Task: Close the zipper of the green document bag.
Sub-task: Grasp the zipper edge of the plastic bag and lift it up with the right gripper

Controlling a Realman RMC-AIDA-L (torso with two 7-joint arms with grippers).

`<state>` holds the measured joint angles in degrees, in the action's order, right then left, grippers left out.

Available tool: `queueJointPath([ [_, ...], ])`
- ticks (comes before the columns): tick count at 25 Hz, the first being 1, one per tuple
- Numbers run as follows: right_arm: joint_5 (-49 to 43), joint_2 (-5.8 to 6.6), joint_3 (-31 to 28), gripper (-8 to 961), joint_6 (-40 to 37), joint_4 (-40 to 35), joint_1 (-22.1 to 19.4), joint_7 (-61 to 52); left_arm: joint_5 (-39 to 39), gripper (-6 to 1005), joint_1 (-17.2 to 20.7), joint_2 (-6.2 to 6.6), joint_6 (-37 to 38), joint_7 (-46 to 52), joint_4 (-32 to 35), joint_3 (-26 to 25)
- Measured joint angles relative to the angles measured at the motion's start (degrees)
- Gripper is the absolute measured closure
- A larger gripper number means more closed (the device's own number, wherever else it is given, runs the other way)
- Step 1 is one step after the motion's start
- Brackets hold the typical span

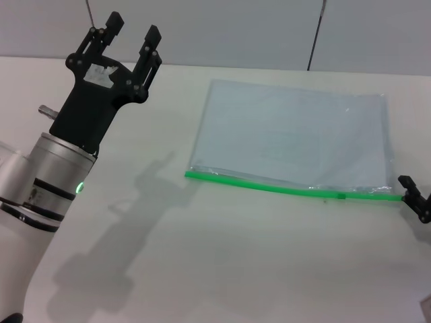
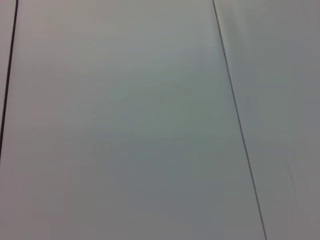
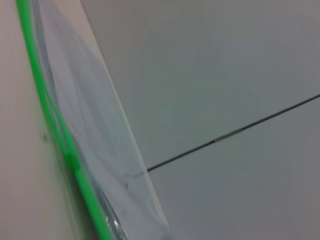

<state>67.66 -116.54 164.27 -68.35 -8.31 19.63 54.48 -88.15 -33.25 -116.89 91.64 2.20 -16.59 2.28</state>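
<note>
- Head view: a large flat rectangular translucent pale bluish-grey plastic pouch, the green document bag, lies flat on the white desk, towards the desk's far right corner.
- The thin bright green plastic zipper runs along the bag's near long edge, from its left corner to the right end, with a slight bow along its length.
- A tiny darker green slider sits on the zipper close to the right end.
- The black left gripper is raised on its silver and black arm above the desk's far left part, well apart from the bag. Its 2 fingers point up and away, spread with a clear gap, grasping nothing.
- The black right gripper shows only in part at the desk's right edge, just beside the right end of the zipper. Its fingers are spread, but I cannot tell whether they touch the strip.
- Left wrist view: only a pale grey panelled surface crossed by thin dark seams; no fingers show.
- Right wrist view: the zipper runs as a bright green line along the bag's edge, with the translucent bag beside it, its plastic slightly rippled, and the desk on the other side. A grey wall panel with 1 dark seam fills the rest.
</note>
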Motion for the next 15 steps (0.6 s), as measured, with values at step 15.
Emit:
queueJointPath([
  [15, 1.3, -0.07, -0.3, 71, 3.8, -1.1, -0.9, 10.4, 0.0, 411, -0.1, 0.09, -0.7, 0.0, 0.1, -0.1],
])
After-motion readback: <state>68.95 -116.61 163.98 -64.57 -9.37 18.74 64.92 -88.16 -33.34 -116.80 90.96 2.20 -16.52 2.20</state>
